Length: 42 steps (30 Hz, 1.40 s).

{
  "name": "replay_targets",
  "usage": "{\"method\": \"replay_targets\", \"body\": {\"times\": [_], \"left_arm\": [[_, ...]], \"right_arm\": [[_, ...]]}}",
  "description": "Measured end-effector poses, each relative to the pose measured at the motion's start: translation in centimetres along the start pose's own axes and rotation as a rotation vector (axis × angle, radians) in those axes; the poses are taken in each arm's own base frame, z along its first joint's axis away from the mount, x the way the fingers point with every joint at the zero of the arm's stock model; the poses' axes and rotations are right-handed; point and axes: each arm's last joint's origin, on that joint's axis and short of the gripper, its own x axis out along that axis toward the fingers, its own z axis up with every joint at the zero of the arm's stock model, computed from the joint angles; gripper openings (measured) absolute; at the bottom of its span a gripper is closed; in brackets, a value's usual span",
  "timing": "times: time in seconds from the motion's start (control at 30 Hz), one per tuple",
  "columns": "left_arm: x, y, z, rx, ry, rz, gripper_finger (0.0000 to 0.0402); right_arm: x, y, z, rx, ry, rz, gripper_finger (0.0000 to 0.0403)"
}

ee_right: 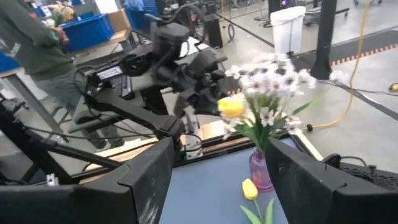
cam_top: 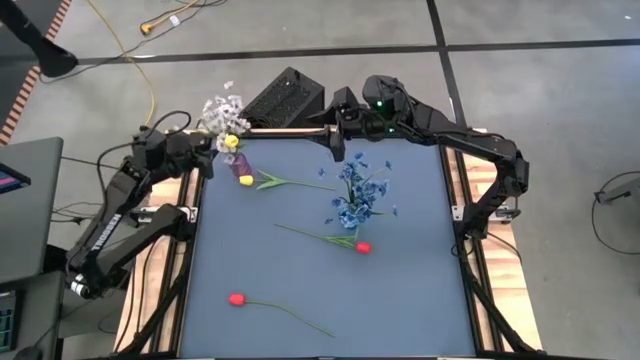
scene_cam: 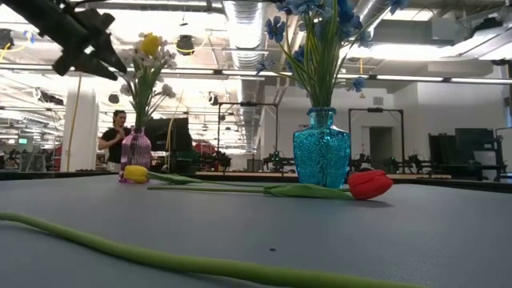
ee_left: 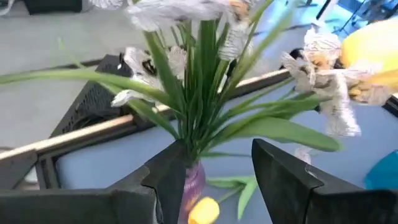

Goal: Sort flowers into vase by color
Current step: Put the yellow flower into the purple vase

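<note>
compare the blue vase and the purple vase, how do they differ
The blue vase looks wider than the purple vase, which is slim. The blue vase holds blue flowers; the purple vase holds white blossoms plus a yellow bud. The blue vase stands mid-table, while the purple vase stands at the far left corner, by the left gripper. Both stand upright and look like translucent glass.

Two matte-black jointed arms — right arm (cam_top: 470, 150) with green LED, left arm (cam_top: 120, 215) cabled; chunky black pincer fingers (ee_left: 283, 177).
</note>
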Motion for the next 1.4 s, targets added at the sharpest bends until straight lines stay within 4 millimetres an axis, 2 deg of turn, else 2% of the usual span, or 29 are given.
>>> {"method": "replay_targets", "body": {"times": [0.07,0.2,0.33,0.53,0.73,0.97,1.1,1.23,1.3,1.4], "left_arm": [[-0.7,-0.3,0.3,-0.013,0.022,-0.043,0.0171],[-1.8,-1.0,0.7,-0.068,0.076,-0.196,0.0171],[-2.9,-1.5,0.4,-0.125,0.110,-0.305,0.0171],[-5.6,-1.8,-1.2,-0.178,0.089,-0.364,0.0171],[-7.8,-1.9,-2.4,-0.192,-0.009,-0.350,0.0171],[-8.0,-1.9,-2.6,-0.203,-0.012,-0.337,0.0171],[-8.0,-1.9,-2.6,-0.204,-0.007,-0.351,0.0171],[-8.0,-1.9,-2.8,-0.211,0.011,-0.352,0.0171],[-8.0,-1.9,-2.8,-0.213,0.018,-0.353,0.0171],[-8.0,-2.0,-2.8,-0.211,0.024,-0.374,0.0171]], "right_arm": [[0.0,-0.3,0.0,0.004,-0.001,-0.008,0.0282],[1.3,-1.5,-0.9,0.023,0.037,-0.032,0.0281],[4.3,-3.3,-2.6,0.079,0.153,-0.031,0.0281],[9.1,-5.5,-3.7,0.069,0.265,-0.053,0.0281],[13.0,-8.9,-6.2,0.126,0.370,-0.102,0.0281],[16.2,-12.9,-10.9,0.211,0.503,-0.163,0.0281],[17.7,-14.0,-14.3,0.259,0.604,-0.183,0.0281],[18.9,-14.1,-17.9,0.277,0.730,-0.187,0.0281],[19.0,-13.4,-18.4,0.234,0.767,-0.208,0.0280],[18.6,-12.1,-17.2,0.207,0.754,-0.193,0.0280]]}}
